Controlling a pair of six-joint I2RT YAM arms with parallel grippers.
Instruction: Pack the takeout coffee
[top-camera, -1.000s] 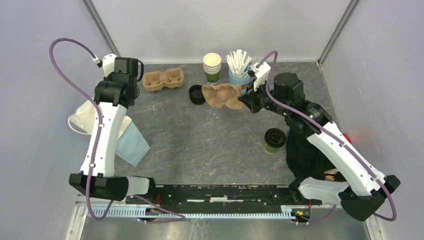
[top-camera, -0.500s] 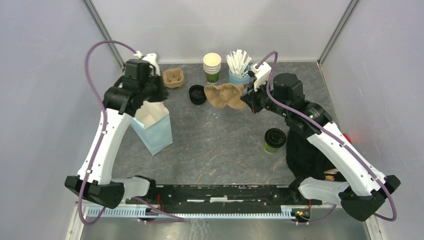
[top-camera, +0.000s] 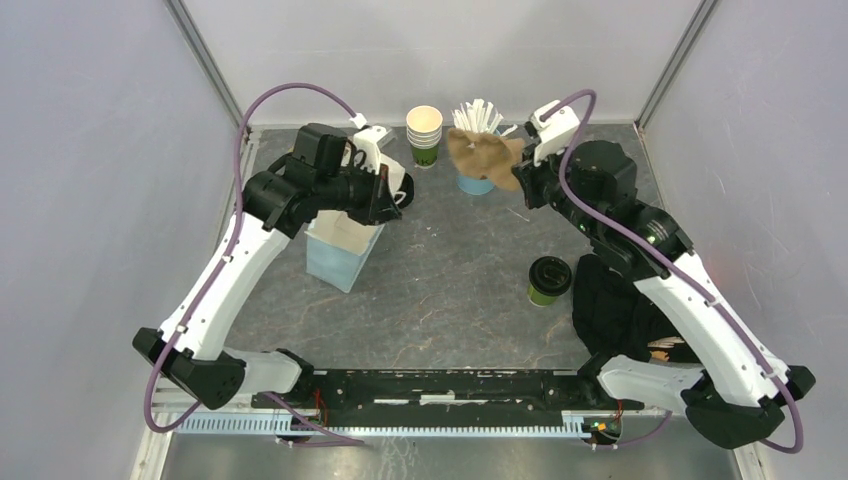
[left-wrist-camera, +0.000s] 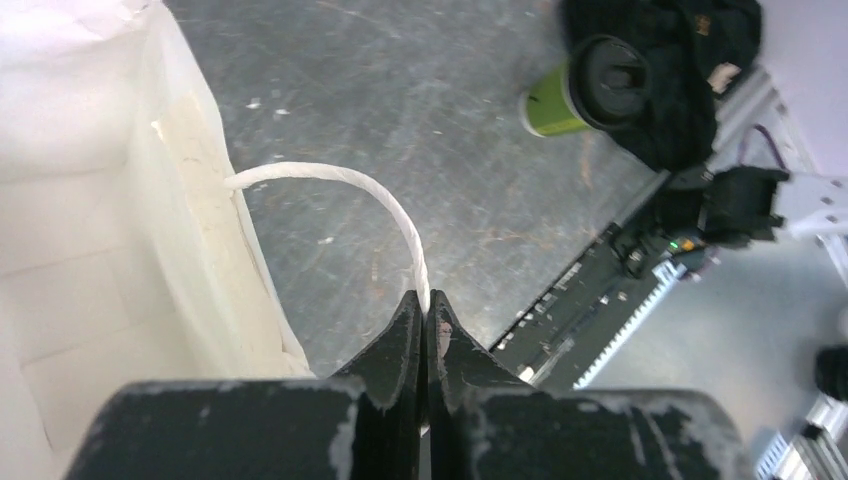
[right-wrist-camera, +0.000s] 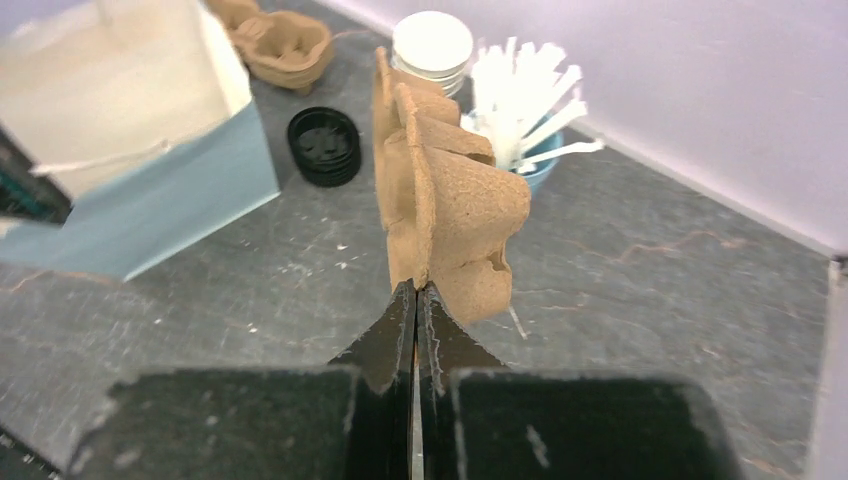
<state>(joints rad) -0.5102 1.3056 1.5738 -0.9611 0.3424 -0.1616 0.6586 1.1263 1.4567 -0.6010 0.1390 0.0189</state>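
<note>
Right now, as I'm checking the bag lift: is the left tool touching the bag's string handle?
Touching. The left wrist view shows the left tool closed on the white string handle of the paper bag, with the string pinched between its tips.

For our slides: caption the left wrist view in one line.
Left gripper shut on the cord handle of the paper bag; lidded green coffee cup stands beyond.
</note>
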